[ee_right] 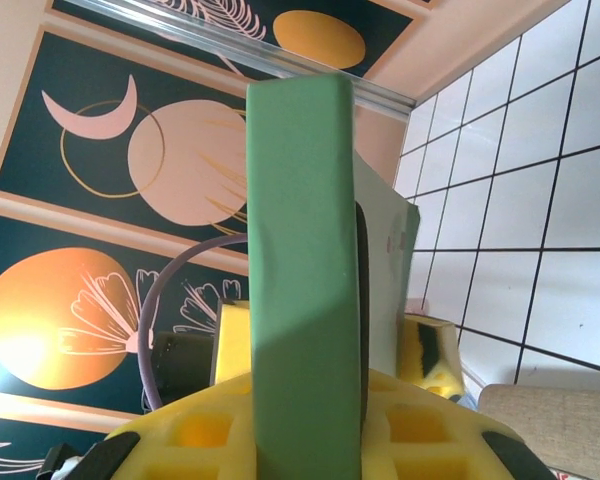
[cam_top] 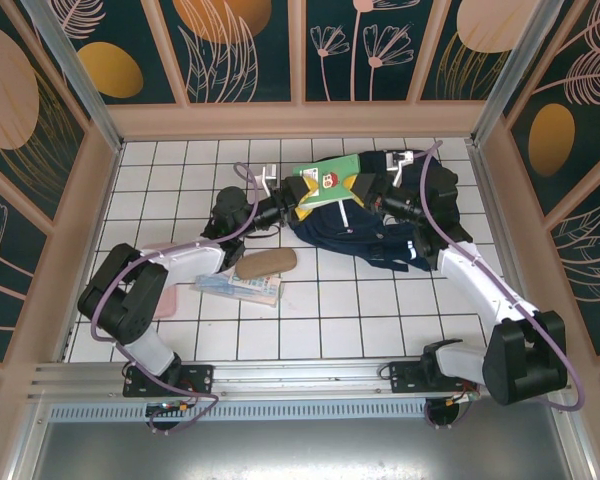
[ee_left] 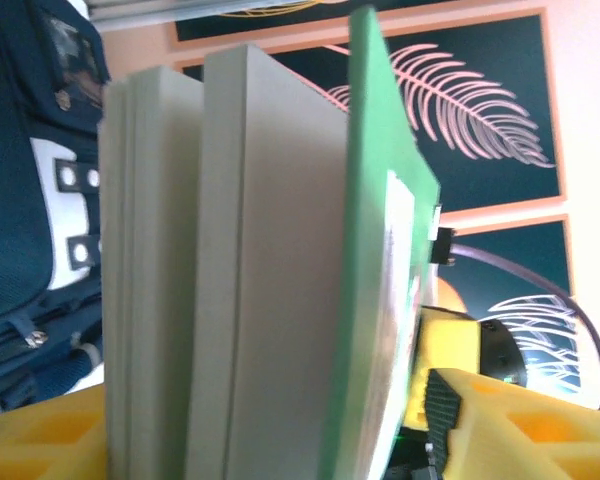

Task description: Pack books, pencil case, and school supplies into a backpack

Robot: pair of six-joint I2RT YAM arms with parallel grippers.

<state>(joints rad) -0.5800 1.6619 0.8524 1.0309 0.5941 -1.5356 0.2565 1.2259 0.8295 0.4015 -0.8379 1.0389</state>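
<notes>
A green book (cam_top: pixel 325 185) with a yellowish label hangs tilted over the navy backpack (cam_top: pixel 390 232), held between both arms. My right gripper (cam_top: pixel 365 185) is shut on its spine end; the right wrist view has the green spine (ee_right: pixel 300 200) pinched between the yellow fingers of the right gripper (ee_right: pixel 305 400). My left gripper (cam_top: pixel 292 207) straddles the opposite end. In the left wrist view the page block and green cover (ee_left: pixel 375 250) stand inside the left gripper (ee_left: pixel 250 420), with one pad (ee_left: pixel 448 405) a little off the cover. The backpack (ee_left: pixel 20 200) lies behind.
A tan pencil case (cam_top: pixel 265 263) lies on the white tiles left of the backpack, and it also appears as the tan pencil case (ee_right: pixel 550 430) in the right wrist view. In front of it lies a clear flat packet (cam_top: pixel 238 288). A pink item (cam_top: pixel 165 302) sits beside the left arm.
</notes>
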